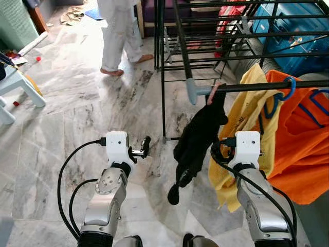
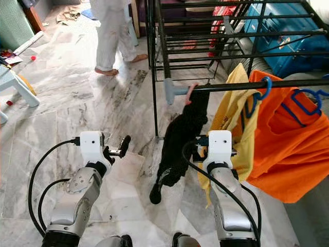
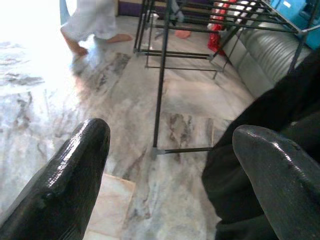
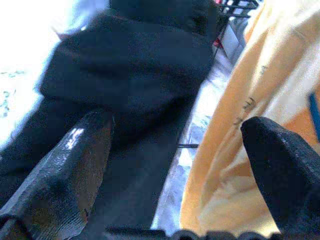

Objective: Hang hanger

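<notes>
At the far left of the head view you have a pale plastic stool (image 1: 18, 85) on the marble floor (image 1: 67, 118), and above centre-left a person (image 1: 119, 36) in white trousers stands barefoot near the top edge.

Your left end effector (image 1: 142, 150) sits lower left of centre, raised over the floor, its two black fingers (image 3: 65, 185) spread apart and holding nothing; its wrist camera looks past them at the rack's foot and the dark cloth.

Just right of centre, a black garment (image 1: 198, 136) hangs from a pink hanger (image 1: 212, 94) hooked at the near end of the drying rack's rail (image 1: 267, 86), beside the grey end cap (image 1: 191, 91). The cloth droops down toward the floor.

Your right end effector (image 4: 175, 150) is at lower right of centre, between the black garment and a yellow garment (image 1: 247, 113). Its fingers (image 4: 65, 170) stand wide apart, gripping nothing, with black cloth by one finger and yellow cloth by the other.

Further right, an orange garment (image 1: 298, 144) hangs on a blue hanger (image 1: 287, 91) hooked over the same rail. Behind, in the upper right, you see a blue suitcase (image 1: 288, 25).
</notes>
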Motion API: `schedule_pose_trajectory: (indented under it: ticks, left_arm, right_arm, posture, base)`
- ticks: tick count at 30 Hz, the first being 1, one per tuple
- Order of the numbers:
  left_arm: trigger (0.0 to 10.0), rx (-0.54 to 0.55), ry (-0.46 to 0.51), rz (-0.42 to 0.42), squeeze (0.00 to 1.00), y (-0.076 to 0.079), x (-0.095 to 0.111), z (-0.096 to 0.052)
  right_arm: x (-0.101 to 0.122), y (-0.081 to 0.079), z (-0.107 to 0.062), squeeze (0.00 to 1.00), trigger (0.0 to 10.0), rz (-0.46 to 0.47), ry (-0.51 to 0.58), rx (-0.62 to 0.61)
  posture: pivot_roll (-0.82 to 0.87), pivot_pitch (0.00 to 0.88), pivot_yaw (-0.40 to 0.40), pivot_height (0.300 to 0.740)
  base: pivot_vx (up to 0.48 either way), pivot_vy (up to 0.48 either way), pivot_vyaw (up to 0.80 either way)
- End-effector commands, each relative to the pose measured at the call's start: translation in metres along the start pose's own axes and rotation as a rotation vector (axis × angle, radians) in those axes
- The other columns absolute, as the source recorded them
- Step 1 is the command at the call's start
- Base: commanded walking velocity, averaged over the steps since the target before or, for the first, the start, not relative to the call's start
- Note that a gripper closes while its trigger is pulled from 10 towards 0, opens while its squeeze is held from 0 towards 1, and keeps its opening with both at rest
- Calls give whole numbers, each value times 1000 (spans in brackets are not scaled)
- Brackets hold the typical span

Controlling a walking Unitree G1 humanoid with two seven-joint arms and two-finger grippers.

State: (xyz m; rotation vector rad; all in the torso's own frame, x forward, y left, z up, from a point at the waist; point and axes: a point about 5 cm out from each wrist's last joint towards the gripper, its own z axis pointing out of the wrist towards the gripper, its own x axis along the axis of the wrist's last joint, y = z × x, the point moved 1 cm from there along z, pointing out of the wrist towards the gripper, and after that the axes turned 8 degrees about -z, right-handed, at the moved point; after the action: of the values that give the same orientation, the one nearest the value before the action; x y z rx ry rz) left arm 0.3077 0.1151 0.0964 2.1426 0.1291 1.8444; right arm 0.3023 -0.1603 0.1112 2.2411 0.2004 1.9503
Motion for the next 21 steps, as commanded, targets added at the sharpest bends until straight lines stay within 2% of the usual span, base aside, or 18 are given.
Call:
schedule_pose_trajectory:
  ticks: [1, 2, 3, 4, 9, 12, 19, 21]
  left_arm:
    - [10000, 16, -20, 13, 0, -4, -5, -2]
    - [10000, 16, -19, 16, 0, -4, -5, -3]
    - [10000, 16, -19, 16, 0, -4, -5, -3]
    - [10000, 18, -23, 17, 0, -4, -6, -3]
    - [10000, 12, -12, 21, 0, -3, -5, -2]
    - [10000, 6, -15, 34, 0, -2, -5, -2]
    - [10000, -65, 11, 25, 0, 6, -2, -5]
    - [10000, -64, 10, 27, 0, 6, -2, -5]
  right_arm:
    - [2, 0, -3, 1000, 10000, -7, 11, -1]
    - [2, 0, -2, 902, 10000, -9, 12, -1]
    - [2, 0, -2, 902, 10000, -9, 12, -1]
    - [2, 0, -2, 847, 10000, -10, 12, -2]
    - [2, 0, -2, 851, 10000, -14, 13, -6]
    - [3, 1, -2, 788, 10000, -19, 15, -12]
    - [5, 4, 0, 765, 10000, -27, 27, -31]
    - [15, 12, -1, 749, 10000, -62, 84, -93]
  posture:
    - [-128, 197, -7, 740]
    - [-128, 198, -7, 740]
    - [-128, 198, -7, 740]
    - [-128, 198, -7, 740]
    - [-128, 196, -7, 740]
    - [-127, 194, -7, 740]
    - [-126, 189, -6, 740]
    - [-126, 189, -6, 740]
  base:
    - [0, 368, 0]
    - [0, 368, 0]
    - [0, 368, 0]
    - [0, 292, 0]
    - [0, 299, 0]
    - [0, 0, 0]
    - [0, 0, 0]
    - [0, 0, 0]
